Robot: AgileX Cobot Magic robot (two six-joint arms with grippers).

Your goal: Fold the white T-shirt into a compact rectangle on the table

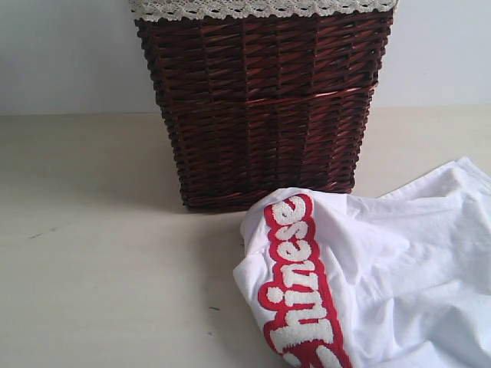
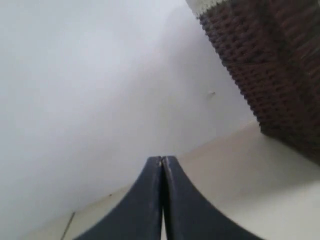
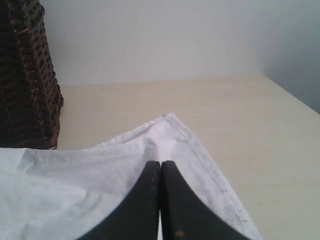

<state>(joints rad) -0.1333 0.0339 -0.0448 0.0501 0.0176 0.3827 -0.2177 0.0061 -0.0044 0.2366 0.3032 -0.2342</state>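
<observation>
pale cream table (image 1: 100, 253) runs back to a light grey wall (image 1: 61, 54), where a dark wicker basket (image 1: 261, 107) stands with lace trim (image 1: 261, 6) round its rim. the white t-shirt (image 1: 399, 261) lies crumpled on the table just in front of the basket, toward my right side, its red-outlined lettering (image 1: 299, 284) riding a rumpled edge. it reads as dropped, not yet spread. my left gripper (image 2: 162, 159) is pressed shut on nothing, with bare table beyond it. my right gripper (image 3: 160, 163) is closed too, over a hemmed corner (image 3: 172, 120), probably lined up for a first grasp. i see no cloth between its tips. the shirt's lower part is cut off, and its sleeves and tag are hidden.
</observation>
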